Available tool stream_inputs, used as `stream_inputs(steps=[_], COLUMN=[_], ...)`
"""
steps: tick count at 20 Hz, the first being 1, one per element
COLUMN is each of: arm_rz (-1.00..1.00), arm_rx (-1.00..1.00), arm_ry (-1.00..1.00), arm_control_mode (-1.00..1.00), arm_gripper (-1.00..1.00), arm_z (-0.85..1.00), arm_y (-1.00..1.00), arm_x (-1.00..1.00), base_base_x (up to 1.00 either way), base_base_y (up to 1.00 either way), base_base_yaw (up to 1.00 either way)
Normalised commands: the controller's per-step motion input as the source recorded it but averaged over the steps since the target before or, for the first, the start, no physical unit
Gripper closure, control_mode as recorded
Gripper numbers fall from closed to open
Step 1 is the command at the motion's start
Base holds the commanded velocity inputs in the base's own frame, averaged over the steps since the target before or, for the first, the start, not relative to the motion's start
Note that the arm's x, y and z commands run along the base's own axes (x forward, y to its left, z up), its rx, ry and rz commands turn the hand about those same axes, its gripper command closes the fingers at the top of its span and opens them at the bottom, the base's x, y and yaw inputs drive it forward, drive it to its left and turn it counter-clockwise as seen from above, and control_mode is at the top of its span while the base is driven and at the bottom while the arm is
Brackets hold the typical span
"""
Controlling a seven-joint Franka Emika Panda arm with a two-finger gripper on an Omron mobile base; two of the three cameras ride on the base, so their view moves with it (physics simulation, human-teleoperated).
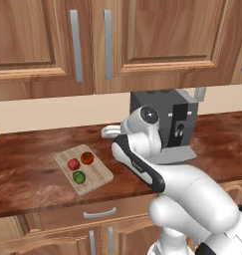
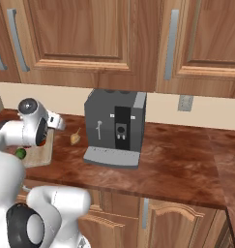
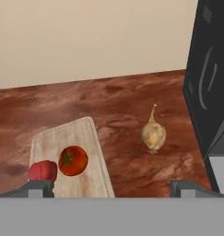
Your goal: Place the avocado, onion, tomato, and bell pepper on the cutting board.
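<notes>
Gripper (image 3: 111, 186): jaws stood wide apart, nothing between them.
Onion (image 3: 153, 134): lay on the counter (image 3: 132, 106) at about 1 o'clock from the fingertips, clear of the board, near the coffee machine (image 3: 210, 83).
Cutting board (image 3: 83, 133): at 10 o'clock, carrying tomato (image 3: 73, 160), bell pepper (image 3: 42, 170) and avocado (image 1: 79, 176).

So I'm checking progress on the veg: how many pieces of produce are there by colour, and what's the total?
Red: 2, the tomato and the bell pepper, both on the cutting board
Green: 1, the avocado, on the board
Tan: 1, the onion, on the counter beside the coffee machine
Total: 4
</notes>
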Motion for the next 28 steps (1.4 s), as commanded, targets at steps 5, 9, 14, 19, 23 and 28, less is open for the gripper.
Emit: stream_inputs(steps=[5,9,14,19,23,28], arm_rz=[-0.03,-0.13,-0.17,-0.09,-0.04,-0.02], arm_rx=[-0.02,-0.02,-0.02,0.00,0.00,0.00], arm_ry=[0.07,0.16,0.15,0.08,0.08,0.07], arm_control_mode=[-1.00,-1.00,-1.00,-1.00,-1.00,-1.00], arm_gripper=[-1.00,-1.00,-1.00,-1.00,-1.00,-1.00], arm_z=[0.00,0.00,0.00,-0.16,-0.34,-0.37], arm_y=[-0.01,0.00,0.00,-0.10,-0.17,-0.14], arm_x=[0.45,0.50,0.41,0.18,0.14,0.10], base_base_x=[0.00,0.00,0.00,0.00,0.00,0.00], base_base_y=[0.00,0.00,0.00,0.00,0.00,0.00], base_base_yaw=[0.00,0.00,0.00,0.00,0.00,0.00])
